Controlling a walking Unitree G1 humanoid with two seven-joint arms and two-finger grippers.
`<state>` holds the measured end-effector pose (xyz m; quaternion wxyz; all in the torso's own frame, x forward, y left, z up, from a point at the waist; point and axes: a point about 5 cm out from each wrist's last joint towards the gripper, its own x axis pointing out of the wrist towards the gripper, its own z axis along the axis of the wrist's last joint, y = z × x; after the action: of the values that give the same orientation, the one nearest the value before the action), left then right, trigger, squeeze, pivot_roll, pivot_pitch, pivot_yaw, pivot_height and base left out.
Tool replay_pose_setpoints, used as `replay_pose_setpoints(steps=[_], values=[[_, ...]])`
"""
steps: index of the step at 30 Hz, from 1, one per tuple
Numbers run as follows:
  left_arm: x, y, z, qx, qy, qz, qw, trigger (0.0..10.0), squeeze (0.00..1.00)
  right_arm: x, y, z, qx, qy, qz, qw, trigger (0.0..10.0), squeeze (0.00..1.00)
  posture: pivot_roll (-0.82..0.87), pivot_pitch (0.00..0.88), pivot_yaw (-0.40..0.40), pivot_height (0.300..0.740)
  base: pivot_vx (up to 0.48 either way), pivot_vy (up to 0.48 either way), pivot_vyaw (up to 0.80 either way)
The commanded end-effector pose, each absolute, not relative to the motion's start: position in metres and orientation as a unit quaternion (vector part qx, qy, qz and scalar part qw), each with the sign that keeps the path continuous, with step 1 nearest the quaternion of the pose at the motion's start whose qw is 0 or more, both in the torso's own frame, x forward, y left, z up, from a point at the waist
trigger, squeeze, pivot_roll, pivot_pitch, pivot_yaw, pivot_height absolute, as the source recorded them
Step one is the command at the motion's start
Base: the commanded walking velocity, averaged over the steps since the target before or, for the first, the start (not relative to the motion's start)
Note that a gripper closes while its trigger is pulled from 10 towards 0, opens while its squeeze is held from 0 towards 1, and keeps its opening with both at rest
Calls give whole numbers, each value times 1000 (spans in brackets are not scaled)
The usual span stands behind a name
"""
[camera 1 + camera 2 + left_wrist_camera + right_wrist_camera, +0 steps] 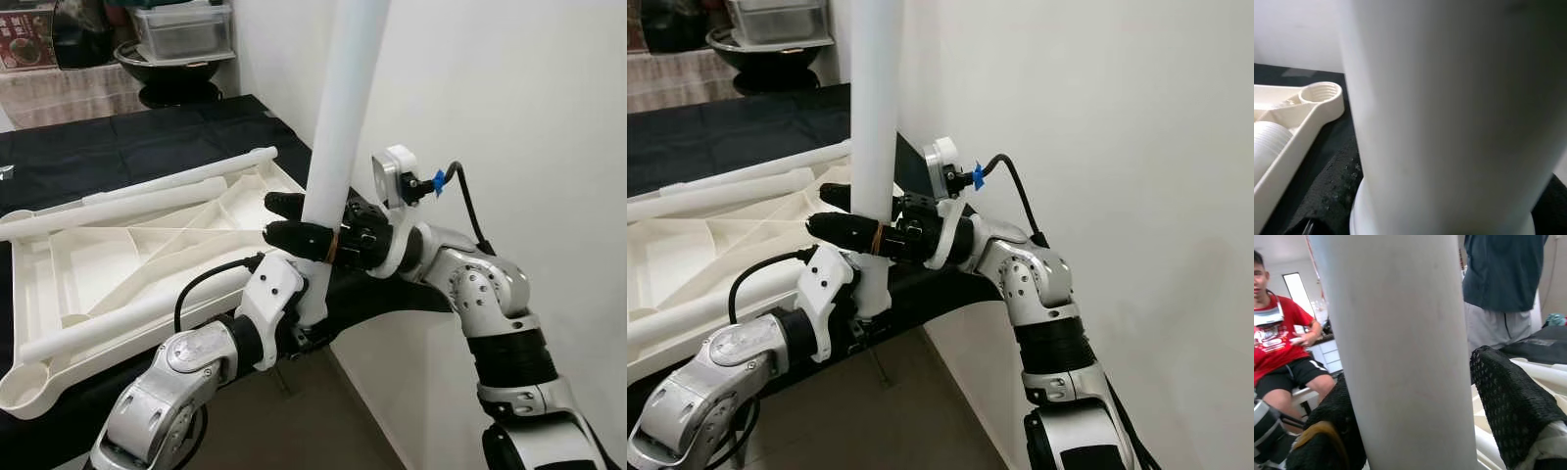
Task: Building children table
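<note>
The right gripper (284, 220) clamps the upright white table leg (338, 127) beside the black table's (118, 147) right edge.

A clear lidded bin (183, 29) sat on a black bowl (168, 65) beyond the far edge of the black tablecloth (118, 147). A seated person in red (1281, 350) and a standing person (1503, 289) were nearby.

white table leg (338, 127) held upright, upturned white tabletop (59, 257) on dark surface, three legs (147, 194) lying across it
</note>
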<state>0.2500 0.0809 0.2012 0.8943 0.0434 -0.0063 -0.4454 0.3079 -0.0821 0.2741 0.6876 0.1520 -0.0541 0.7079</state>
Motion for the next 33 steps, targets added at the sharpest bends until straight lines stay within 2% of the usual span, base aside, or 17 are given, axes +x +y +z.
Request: replay_pose_setpoints(steps=[1, 10, 12, 17, 20, 27, 33], values=[[240, 80, 208, 17, -15, -479, 877, 10000, 0, 310, -85, 274, 161, -48, 711, 683, 10000, 0, 43, 149, -58, 740, 0, 0, 0], [221, 83, 204, -46, 27, -548, 835, 10000, 0, 311, -89, 280, 171, -52, 731, 658, 10000, 0, 43, 153, -58, 740, 0, 0, 0], [211, 86, 198, -53, 56, -578, 812, 10000, 0, 311, -89, 283, 181, -50, 743, 642, 10000, 0, 45, 156, -59, 740, 0, 0, 0], [202, 96, 188, -36, 97, -597, 795, 10000, 0, 308, -87, 283, 181, -39, 760, 623, 10000, 0, 46, 159, -62, 740, 0, 0, 0], [198, 112, 183, -22, 133, -608, 782, 10000, 0, 304, -86, 278, 174, -20, 772, 611, 10000, 0, 46, 159, -62, 740, 0, 0, 0], [202, 135, 187, 8, 156, -601, 784, 10000, 0, 298, -83, 267, 163, 21, 788, 593, 10000, 0, 53, 157, -56, 740, 0, 0, 0], [203, 134, 189, 7, 156, -605, 781, 10000, 0, 296, -77, 266, 164, 21, 792, 588, 10000, 0, 49, 149, -52, 740, 0, 0, 0]])
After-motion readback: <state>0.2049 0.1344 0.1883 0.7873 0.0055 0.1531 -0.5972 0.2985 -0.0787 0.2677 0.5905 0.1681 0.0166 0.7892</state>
